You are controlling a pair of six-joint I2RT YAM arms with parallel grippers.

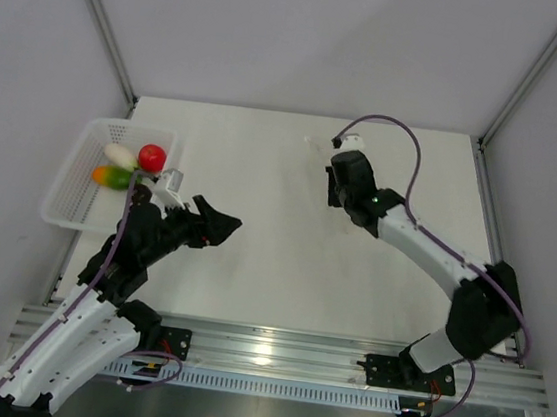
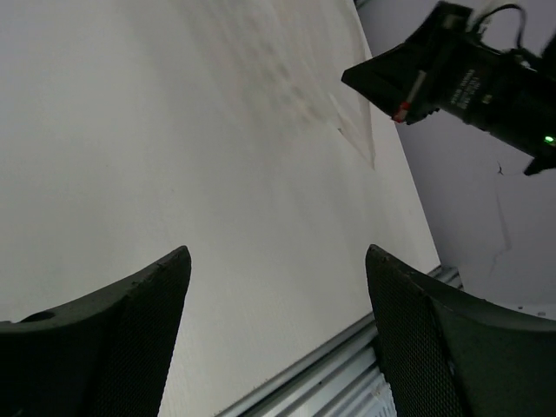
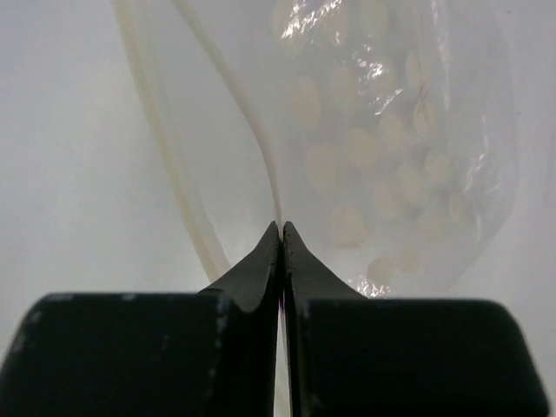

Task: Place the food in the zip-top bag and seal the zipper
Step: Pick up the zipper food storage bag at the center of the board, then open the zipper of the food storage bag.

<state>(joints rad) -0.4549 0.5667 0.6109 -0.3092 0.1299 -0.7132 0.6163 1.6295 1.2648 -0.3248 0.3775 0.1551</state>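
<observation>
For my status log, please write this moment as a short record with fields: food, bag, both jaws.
food: red round toy ball, white oblong toy piece, orange-and-green toy piece, all in the white perforated plastic basket, far left
bag: clear crinkly plastic zip-top bag with white marks, no food inside
left jaws: open, holding nothing, over the white table
right jaws: shut on one edge of the bag
stage: food not yet bagged

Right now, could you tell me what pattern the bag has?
The bag is clear with pale cream dots; the right wrist view shows it best.
</observation>
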